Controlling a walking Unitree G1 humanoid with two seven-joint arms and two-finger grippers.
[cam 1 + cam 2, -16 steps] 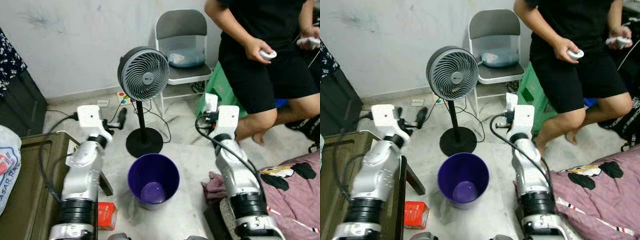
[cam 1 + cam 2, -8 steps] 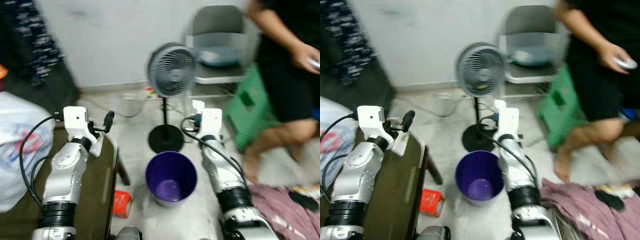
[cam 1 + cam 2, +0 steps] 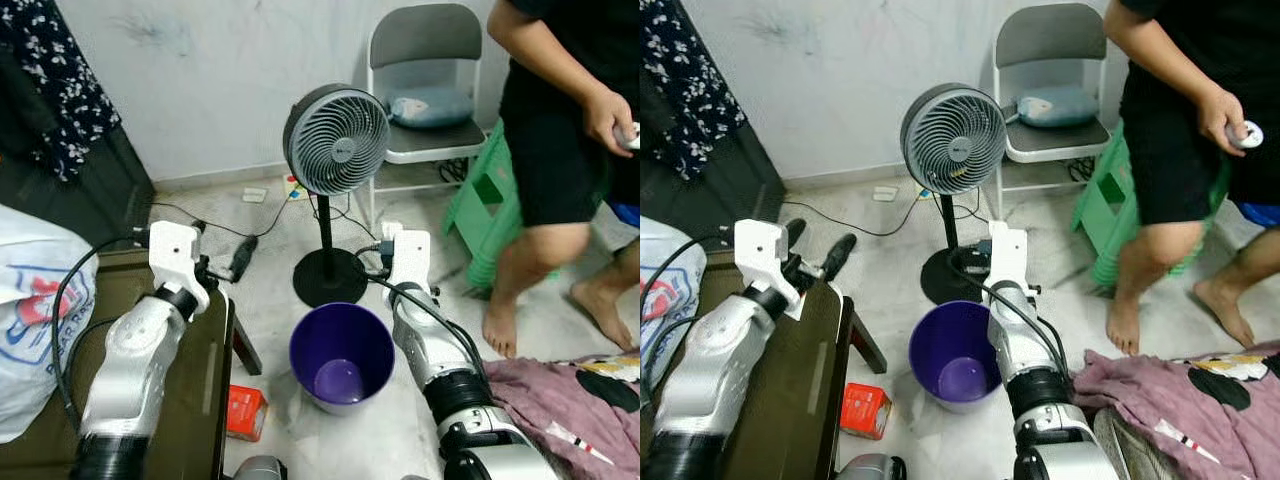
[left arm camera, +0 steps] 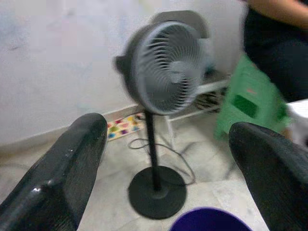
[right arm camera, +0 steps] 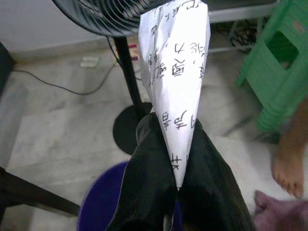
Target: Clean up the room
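A purple bin [image 3: 342, 355] stands open on the floor in front of me, empty inside. My right gripper [image 5: 173, 126] is shut on a folded white paper [image 5: 175, 72] with handwriting. It hangs just beyond the bin's far rim, near the fan's base, and its arm [image 3: 410, 262] reaches out beside the bin. My left gripper [image 3: 818, 245] is open with nothing between its fingers [image 4: 72, 159], held over the far corner of a dark table [image 3: 180, 400].
A standing fan [image 3: 337, 140] is right behind the bin, with a grey chair [image 3: 425, 80] and a green stool [image 3: 490, 200] beyond. A person [image 3: 560, 120] stands at the right. A white bag [image 3: 40, 320], a red box [image 3: 245, 412] and a pink cloth [image 3: 560, 400] lie nearby.
The camera swung left, bringing the white bag and more of the table into sight. My right arm now sits closer to the bin's rim. The person has shifted stance.
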